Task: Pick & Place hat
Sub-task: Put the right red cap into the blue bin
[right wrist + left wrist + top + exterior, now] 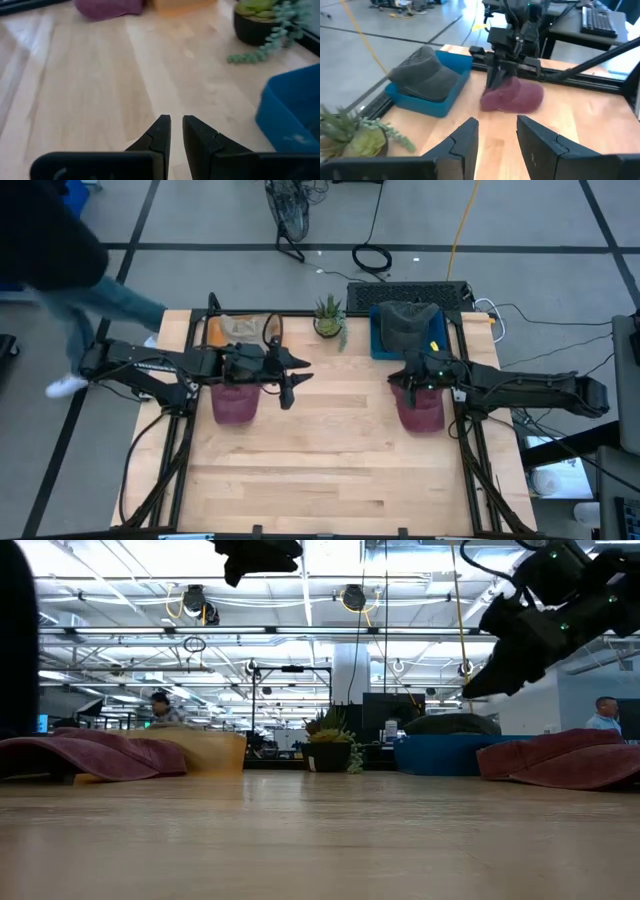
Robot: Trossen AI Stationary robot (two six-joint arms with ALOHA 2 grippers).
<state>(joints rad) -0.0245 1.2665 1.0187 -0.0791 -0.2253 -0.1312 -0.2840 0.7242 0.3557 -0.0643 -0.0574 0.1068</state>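
Observation:
Two maroon hats lie flat on the table, one on the left (235,402) and one on the right (420,408). A grey hat (408,325) sits in a blue bin (380,340) at the far edge. My left gripper (291,383) hovers open beside the left maroon hat, toward the table's middle, holding nothing. My right gripper (405,375) hangs above the right maroon hat's (512,95) far-left side. Its fingers (176,131) are almost together and empty. In the low view it stands clear above that hat (565,758).
A tan bin (240,330) stands at the far left and a potted succulent (328,320) between the two bins. A keyboard (410,292) lies beyond the far edge. A person (70,290) stands past the table's far-left corner. Bare wood spans the middle and near half.

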